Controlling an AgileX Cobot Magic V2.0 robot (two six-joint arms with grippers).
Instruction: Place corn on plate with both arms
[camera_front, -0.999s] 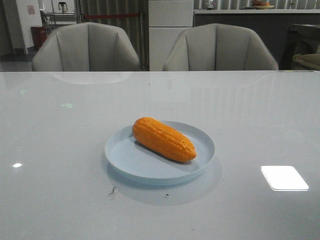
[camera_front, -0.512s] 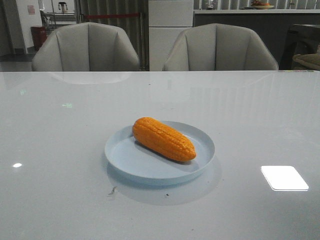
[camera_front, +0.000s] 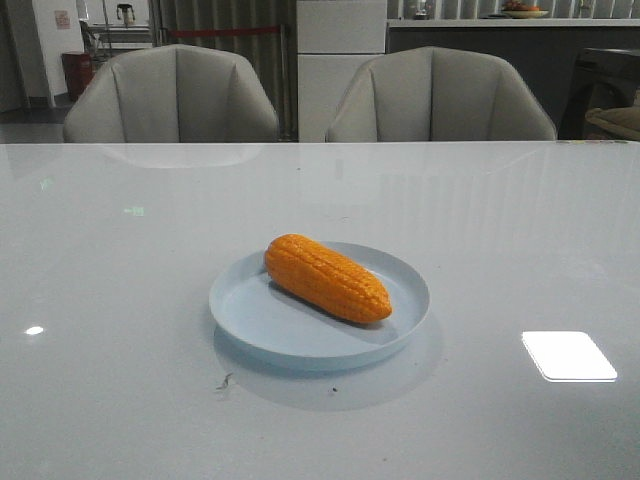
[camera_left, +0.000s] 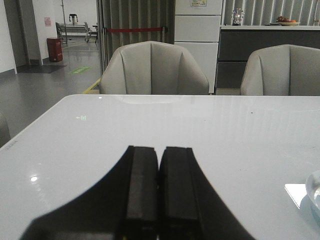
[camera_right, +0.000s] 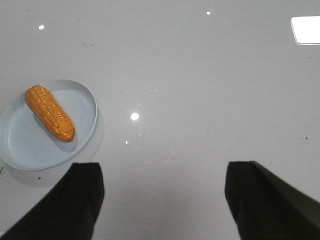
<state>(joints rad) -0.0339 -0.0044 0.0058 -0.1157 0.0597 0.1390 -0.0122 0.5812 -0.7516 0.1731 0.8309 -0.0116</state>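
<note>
The orange corn (camera_front: 327, 277) lies on the pale blue plate (camera_front: 250, 320) in the middle of the table, its tapered end toward the front right. Neither gripper shows in the front view. In the right wrist view the corn (camera_right: 49, 112) lies on the plate (camera_right: 25, 145), and my right gripper (camera_right: 162, 172) is open and empty above bare table beside the plate. In the left wrist view my left gripper (camera_left: 159, 152) is shut and empty over the table, and only the plate's rim (camera_left: 314, 190) shows at the edge.
Two grey chairs (camera_front: 172, 95) (camera_front: 440, 97) stand behind the table's far edge. A bright light reflection (camera_front: 568, 355) lies on the glossy white table at the front right.
</note>
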